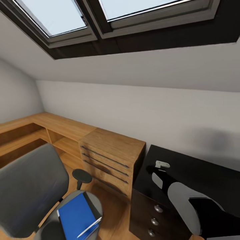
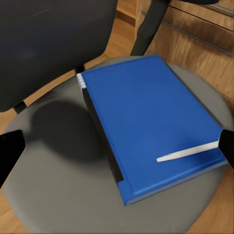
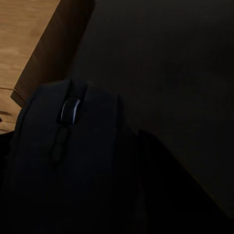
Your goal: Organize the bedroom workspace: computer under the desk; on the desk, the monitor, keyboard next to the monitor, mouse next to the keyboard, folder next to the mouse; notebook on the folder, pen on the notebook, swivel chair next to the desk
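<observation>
1. One blue folder (image 2: 148,124) lies flat on the grey seat of the swivel chair (image 1: 28,186), its dark spine edge turned sideways to the chair back, and in the head view it sits at the front of the seat.
2. Resting on the folder's cover near one corner is the slim white pen (image 2: 187,153), lying slantwise.
3. Over to the left wrist view: the left gripper (image 2: 117,146) hangs right above that folder, its two dark fingertips (image 2: 9,146) spread wide at either edge of the picture, nothing between them but seat and folder.
4. Behind the seat rises the chair's tall grey back, with a round black armrest (image 1: 82,176) poking out on the side toward the wooden drawers.
5. Now the desk (image 1: 206,173), black-topped, stands at the right with its drawer unit and round knobs facing us.
6. Above that top, the right wrist view catches, held in the right gripper, a dark mouse (image 3: 68,146) with a pale scroll wheel, very close to the camera.
7. The right gripper (image 1: 162,164) reaches out over the desk near its corner, its jaws pinching the mouse.
8. Beside the desk stands a light-wood drawer chest (image 1: 111,156), joining a long low shelf unit (image 1: 40,130) along the wall.
9. Up top, skylights (image 1: 110,16) sit in the sloped ceiling.
</observation>
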Controlling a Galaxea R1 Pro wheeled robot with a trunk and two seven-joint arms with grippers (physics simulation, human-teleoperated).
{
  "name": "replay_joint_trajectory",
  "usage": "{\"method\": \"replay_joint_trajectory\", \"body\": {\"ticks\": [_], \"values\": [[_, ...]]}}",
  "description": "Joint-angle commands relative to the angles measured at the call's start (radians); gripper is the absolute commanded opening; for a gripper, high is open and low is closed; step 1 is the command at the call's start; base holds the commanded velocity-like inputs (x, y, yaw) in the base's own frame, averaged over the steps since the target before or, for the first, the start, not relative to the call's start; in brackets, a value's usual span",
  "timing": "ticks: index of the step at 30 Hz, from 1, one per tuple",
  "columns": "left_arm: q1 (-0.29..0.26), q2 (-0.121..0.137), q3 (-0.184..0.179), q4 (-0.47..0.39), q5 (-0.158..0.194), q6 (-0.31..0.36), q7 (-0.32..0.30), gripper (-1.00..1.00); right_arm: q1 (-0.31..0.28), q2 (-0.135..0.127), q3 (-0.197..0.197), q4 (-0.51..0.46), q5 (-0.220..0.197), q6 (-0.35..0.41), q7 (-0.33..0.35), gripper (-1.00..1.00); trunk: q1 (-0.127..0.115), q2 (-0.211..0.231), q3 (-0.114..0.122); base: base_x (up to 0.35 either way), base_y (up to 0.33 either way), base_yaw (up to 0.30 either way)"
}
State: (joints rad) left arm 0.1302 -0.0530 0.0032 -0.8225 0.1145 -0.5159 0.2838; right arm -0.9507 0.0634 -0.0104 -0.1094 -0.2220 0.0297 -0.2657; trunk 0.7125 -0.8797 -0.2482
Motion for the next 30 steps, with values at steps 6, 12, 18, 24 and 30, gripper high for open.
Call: {"method": "replay_joint_trajectory", "body": {"ticks": [6, 12, 18, 24, 30], "values": [[0.000, -0.002, 0.000, -0.002, 0.008, -0.009, -0.002, 1.00, -0.001, 0.008, 0.005, 0.000, -0.013, 0.059, -0.004, -1.00, 0.001, -0.001, -0.001, 0.127, 0.000, 0.000], [0.000, -0.033, 0.000, -0.011, 0.008, -0.013, 0.001, 1.00, -0.001, 0.013, 0.005, -0.001, -0.014, 0.129, -0.006, -1.00, 0.012, -0.022, -0.011, 0.009, 0.000, 0.000], [0.000, -0.036, 0.000, -0.012, 0.009, -0.013, 0.002, 1.00, -0.001, 0.021, 0.004, 0.000, -0.013, 0.134, -0.008, -1.00, 0.035, -0.064, -0.029, 0.000, 0.000, 0.000], [0.000, -0.038, 0.000, -0.045, 0.011, 0.010, 0.003, 1.00, -0.001, 0.024, 0.003, 0.000, -0.013, 0.134, -0.010, -1.00, 0.058, -0.106, -0.048, 0.000, 0.000, 0.000], [0.001, -0.063, -0.001, -0.453, 0.014, 0.554, 0.002, 1.00, -0.001, 0.024, 0.004, 0.000, -0.013, 0.134, -0.010, -1.00, 0.081, -0.148, -0.067, 0.000, 0.000, 0.000]]}}
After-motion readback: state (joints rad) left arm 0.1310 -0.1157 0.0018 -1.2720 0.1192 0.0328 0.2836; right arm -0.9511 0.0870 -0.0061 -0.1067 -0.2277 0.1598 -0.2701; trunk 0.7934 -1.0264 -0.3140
